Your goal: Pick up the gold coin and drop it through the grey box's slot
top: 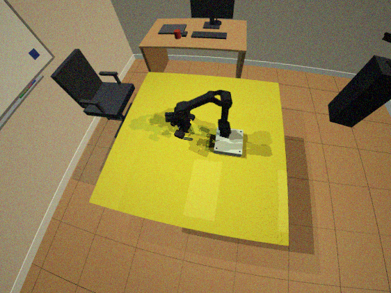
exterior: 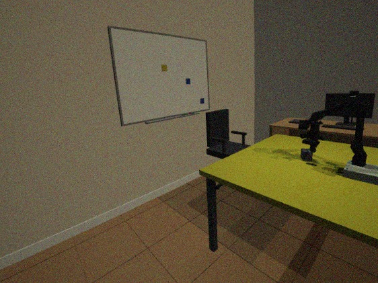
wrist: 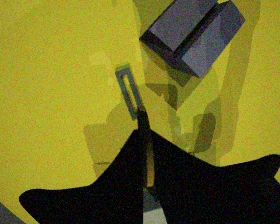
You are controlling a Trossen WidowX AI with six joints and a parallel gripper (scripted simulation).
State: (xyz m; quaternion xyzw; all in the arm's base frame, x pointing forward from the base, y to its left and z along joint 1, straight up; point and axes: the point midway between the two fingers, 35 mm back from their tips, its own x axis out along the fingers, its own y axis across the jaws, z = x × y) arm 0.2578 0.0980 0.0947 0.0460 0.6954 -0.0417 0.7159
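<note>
My gripper (wrist: 141,134) (top: 190,130) (exterior: 313,150) is shut on the gold coin (wrist: 150,165), which shows as a thin orange-brown strip between the dark fingers in the wrist view. The gripper is raised above the table. The dark-green holder (wrist: 121,72) (top: 190,139) (exterior: 311,164) lies on the table with its recess empty, just ahead of the fingertips in the wrist view. The closed grey box (wrist: 187,27) (top: 179,133) (exterior: 306,154) stands at the upper right of the wrist view, with a dark slot along its lid. The coin's lower edge is hidden or too dark to tell.
The yellow table (top: 153,185) (exterior: 276,175) carries the arm's white base plate (top: 229,147) (exterior: 364,173), to the right of the holder in the top view. Shadows of the arm fall around the box and holder. A desk and a chair (top: 113,96) stand beyond the table.
</note>
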